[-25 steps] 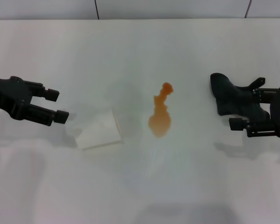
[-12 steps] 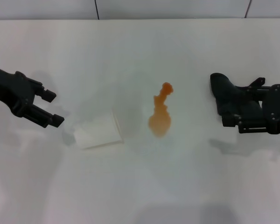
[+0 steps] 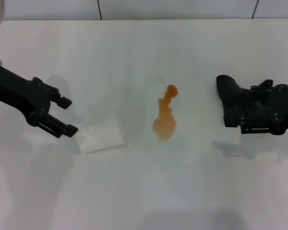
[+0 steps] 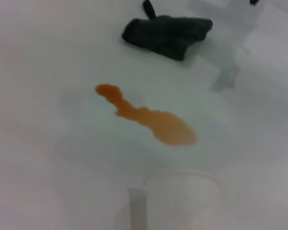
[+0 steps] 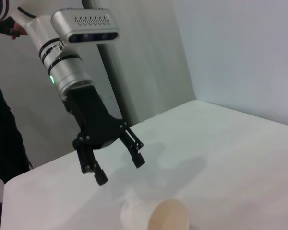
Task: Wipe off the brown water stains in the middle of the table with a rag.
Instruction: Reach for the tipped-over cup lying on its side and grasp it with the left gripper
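The brown water stains (image 3: 164, 118) lie in the middle of the white table (image 3: 149, 52); they also show in the left wrist view (image 4: 151, 120). The black rag (image 3: 232, 96) lies lumpy to the right of them and is seen in the left wrist view (image 4: 169, 30) too. My right gripper (image 3: 247, 108) is at the rag's right side, open, its fingers well above the cloth. My left gripper (image 3: 69, 115) is open and empty, just left of a fallen cup; it also shows in the right wrist view (image 5: 120, 171).
A translucent whitish cup (image 3: 103, 138) lies on its side left of the stains, mouth towards them. It also shows in the left wrist view (image 4: 182, 196) and the right wrist view (image 5: 158, 216). A person's dark sleeve (image 5: 2, 139) is beyond the table's left side.
My left gripper has moved right, closer to the fallen cup. My right gripper has shifted a little left and further back, over the rag's right part. The rag, cup and stains have not moved.
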Action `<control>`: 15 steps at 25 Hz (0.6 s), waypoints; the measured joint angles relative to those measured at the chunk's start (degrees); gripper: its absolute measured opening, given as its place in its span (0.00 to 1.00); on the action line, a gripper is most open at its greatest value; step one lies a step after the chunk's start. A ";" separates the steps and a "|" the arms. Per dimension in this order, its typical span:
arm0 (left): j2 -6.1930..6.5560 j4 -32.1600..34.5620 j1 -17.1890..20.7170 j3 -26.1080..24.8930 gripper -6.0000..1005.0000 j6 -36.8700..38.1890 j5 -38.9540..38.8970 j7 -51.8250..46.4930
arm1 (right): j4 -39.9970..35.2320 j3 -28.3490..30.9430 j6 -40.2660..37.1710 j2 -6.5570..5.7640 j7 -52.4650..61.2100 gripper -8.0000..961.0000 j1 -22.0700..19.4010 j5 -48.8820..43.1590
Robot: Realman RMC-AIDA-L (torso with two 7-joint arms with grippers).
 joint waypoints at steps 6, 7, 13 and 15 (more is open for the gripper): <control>-1.19 0.00 -0.03 0.00 0.87 -1.17 0.05 0.48 | -0.23 0.25 0.47 -0.06 0.01 0.80 0.10 -0.14; -1.25 0.00 -0.03 0.00 0.87 -1.22 0.06 0.49 | -0.24 0.27 0.47 -0.07 0.00 0.80 0.10 -0.15; -1.29 0.00 -0.14 0.00 0.87 -1.75 0.19 1.01 | -0.30 0.30 0.46 -0.09 0.00 0.80 0.08 -0.17; -1.29 0.00 -0.23 0.00 0.87 -2.43 0.33 1.29 | -0.44 0.30 0.41 -0.09 0.08 0.80 0.07 -0.14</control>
